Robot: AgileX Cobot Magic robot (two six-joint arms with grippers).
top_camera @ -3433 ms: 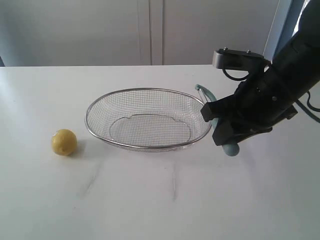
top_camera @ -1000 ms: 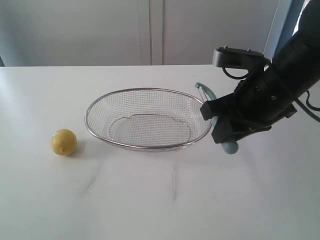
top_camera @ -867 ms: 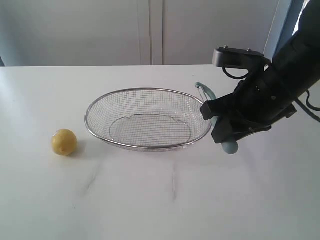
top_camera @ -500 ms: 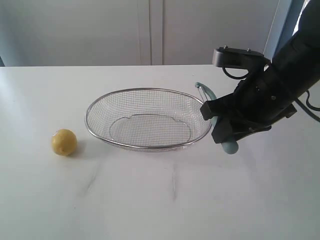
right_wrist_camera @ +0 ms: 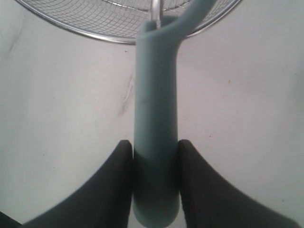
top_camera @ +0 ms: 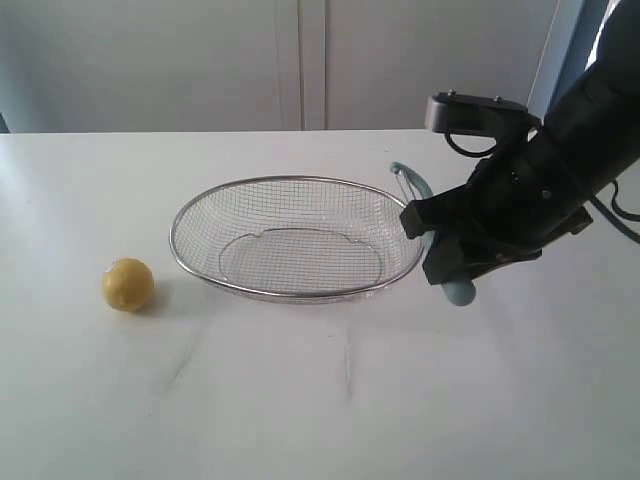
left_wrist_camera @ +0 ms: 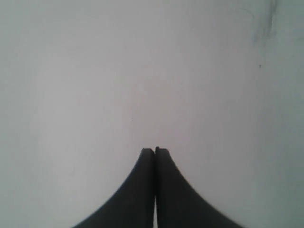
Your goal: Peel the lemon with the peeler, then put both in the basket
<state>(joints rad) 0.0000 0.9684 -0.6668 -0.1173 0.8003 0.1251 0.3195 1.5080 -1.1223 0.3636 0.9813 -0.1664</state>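
Note:
The yellow lemon [top_camera: 128, 285] lies on the white table at the left, well apart from everything. The silver wire-mesh basket [top_camera: 297, 238] stands in the middle, with nothing in it. My right gripper [top_camera: 448, 262] is shut on the peeler [top_camera: 458, 291], just right of the basket; its fingers press both sides of the teal handle [right_wrist_camera: 156, 137]. The peeler's head [top_camera: 405, 180] reaches up beside the basket rim [right_wrist_camera: 118, 39]. My left gripper [left_wrist_camera: 155, 151] is shut on nothing, over bare table; it does not show in the exterior view.
The white table [top_camera: 330, 400] stretches wide in front of the basket and around the lemon. A pale wall with cabinet doors [top_camera: 300, 60] runs behind the table's far edge. The right arm's dark body [top_camera: 560, 170] fills the right side.
The peeler's lower end has risen very slightly together with the right gripper since the earliest frame. Lemon and basket have not moved.

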